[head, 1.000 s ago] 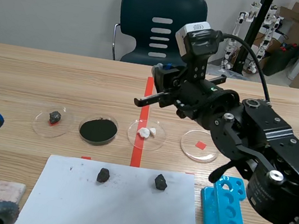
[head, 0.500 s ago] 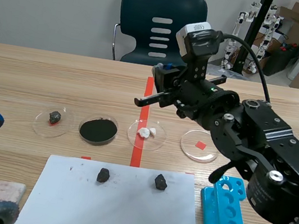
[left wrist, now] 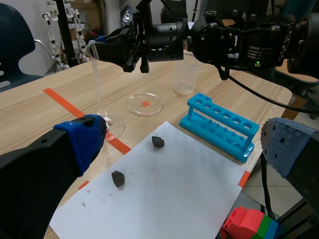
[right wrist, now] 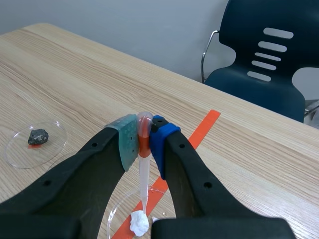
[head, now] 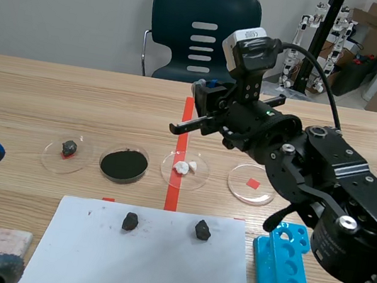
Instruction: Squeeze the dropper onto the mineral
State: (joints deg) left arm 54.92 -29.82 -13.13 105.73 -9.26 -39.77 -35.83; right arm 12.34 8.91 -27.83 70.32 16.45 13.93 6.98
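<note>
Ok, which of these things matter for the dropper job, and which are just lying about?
In the job: dropper, held in the right tool; white mineral in its dish.
Lying about: black powder dish, grey stone dish, two dark rocks on paper, blue tube rack, beaker.

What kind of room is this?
It looks like a robot lab doing a science test. The right gripper holds a dropper over a clear dish, a blue test-tube rack sits nearby, and little robots stand in the background.
</note>
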